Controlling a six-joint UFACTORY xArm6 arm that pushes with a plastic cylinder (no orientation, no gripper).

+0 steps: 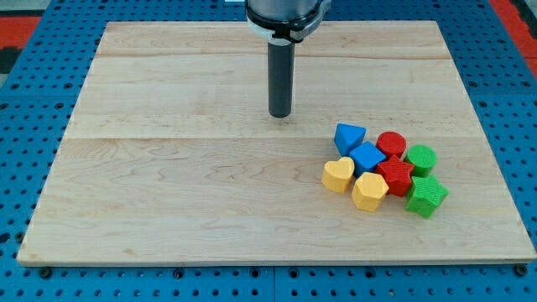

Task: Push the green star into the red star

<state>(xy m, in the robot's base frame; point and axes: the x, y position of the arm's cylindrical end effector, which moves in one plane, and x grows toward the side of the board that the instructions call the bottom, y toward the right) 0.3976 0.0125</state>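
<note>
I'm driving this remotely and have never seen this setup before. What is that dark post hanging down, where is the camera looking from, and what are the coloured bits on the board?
The dark post is my tool: a plain rod with no claw, so nothing is held. My tip rests on the wooden board and only pushes things. There is one camera, looking down at the board at a slant; its mount is not on record.

All blocks sit clustered toward the view's right, below and right of my tip, which touches none. They are the blue triangle, blue cube, red cylinder, red star, green cylinder, green star, yellow heart and yellow hexagon. The green star lies just right of the red star.
</note>
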